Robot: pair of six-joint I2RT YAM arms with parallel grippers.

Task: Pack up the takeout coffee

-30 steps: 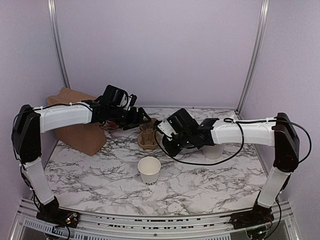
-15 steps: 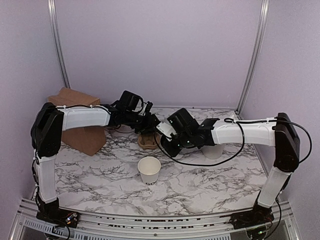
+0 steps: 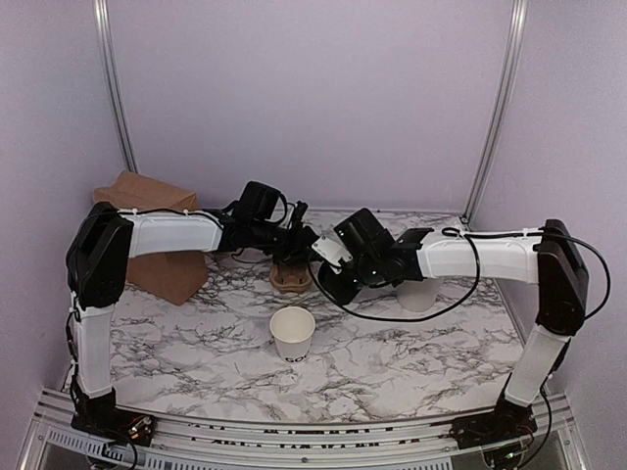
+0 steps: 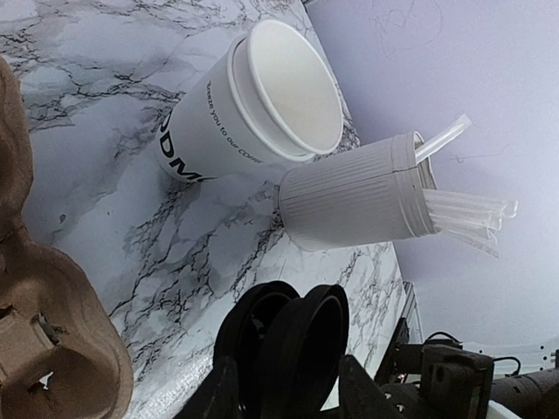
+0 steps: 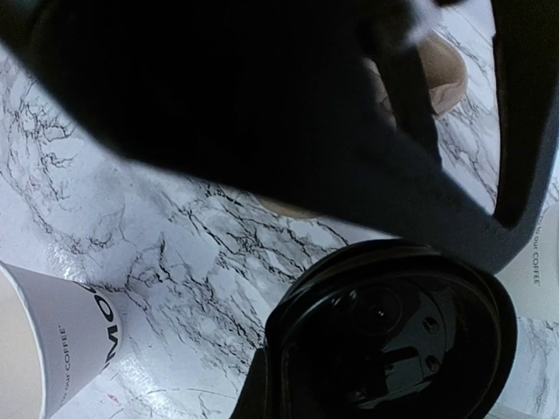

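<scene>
The takeout coffee cup (image 3: pixel 293 333), white with dark lettering, stands upright and open-topped at the table's middle; its side also shows in the right wrist view (image 5: pixel 61 340). Behind it, above the brown cup carrier (image 3: pixel 291 279), my two grippers meet. The right gripper (image 3: pixel 329 270) is shut on a black plastic lid (image 5: pixel 393 336). The left gripper (image 4: pixel 293 394) has come in from the left, and its fingers (image 4: pixel 220 393) are closing on either side of two black lids (image 4: pixel 297 345) standing on edge.
A brown paper bag (image 3: pixel 147 250) lies at the back left. At the right stand stacked lidless white cups (image 4: pixel 253 113) and a ribbed white cylinder (image 4: pixel 354 201) holding clear straws; the right forearm crosses in front of them.
My left arm has swung right from beside the bag to the right gripper, and its jaws have narrowed around the black lids. The right gripper has barely moved.
</scene>
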